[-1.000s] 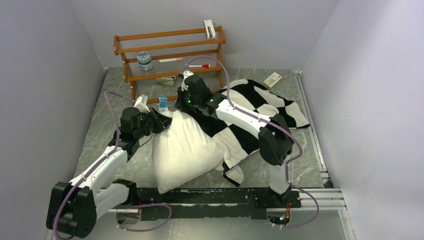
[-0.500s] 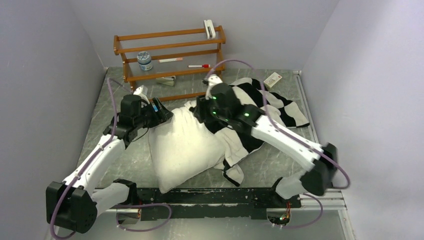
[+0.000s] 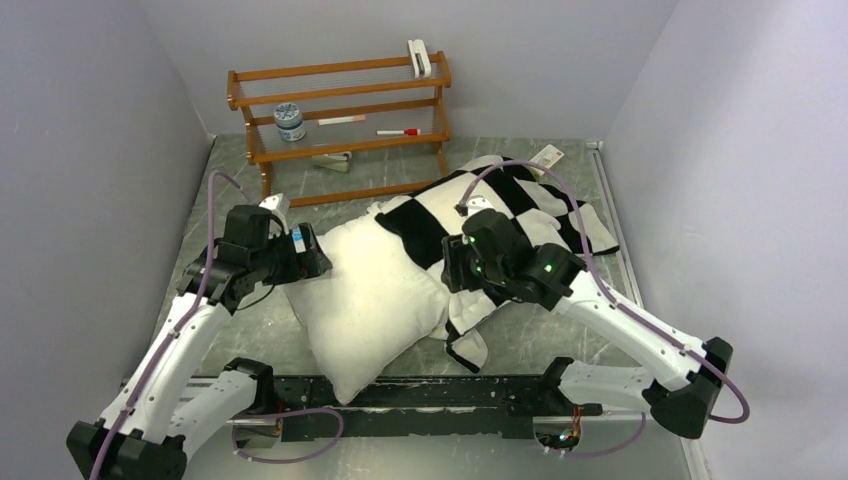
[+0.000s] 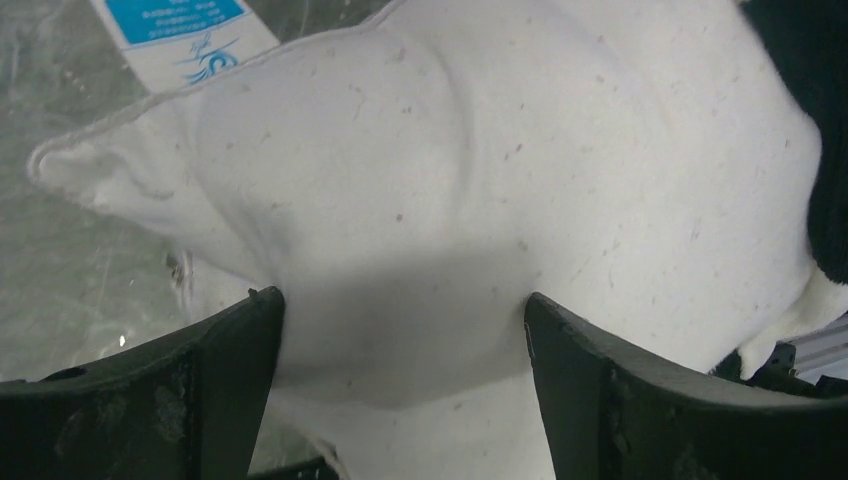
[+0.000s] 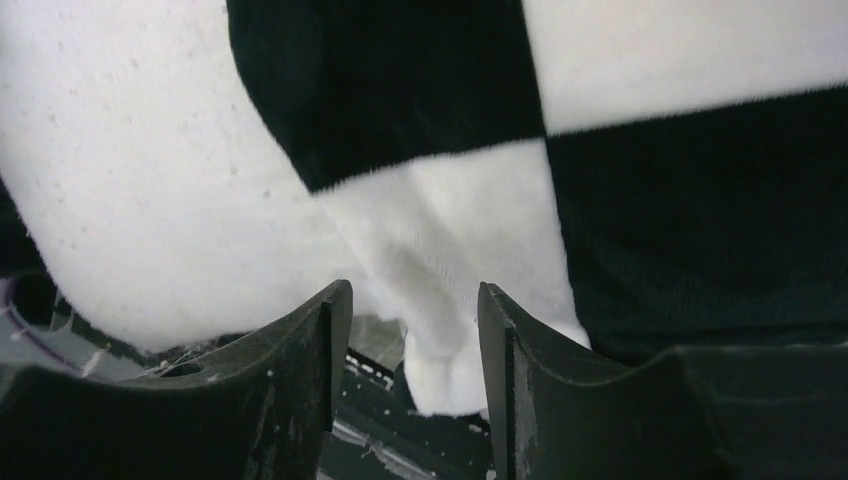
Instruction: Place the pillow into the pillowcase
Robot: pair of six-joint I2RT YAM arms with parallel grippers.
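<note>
both pincers gape open, left gripper (image 3: 310,256) at the far-left corner of the plump white rectangular pillow (image 3: 365,300) lying centre, right gripper (image 3: 452,276) over the near hem of the plush black-and-white checkered pillowcase (image 3: 505,192), so i'd pinch low, tug evenly.

Pillow (image 4: 480,170) amid wide-spread left tool (image 4: 400,298)

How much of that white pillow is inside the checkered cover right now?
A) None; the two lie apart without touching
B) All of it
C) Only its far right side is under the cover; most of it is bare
C: in the top view the pillowcase lies over only the far right side of the pillow, and the rest of the white cushion is uncovered.
</note>
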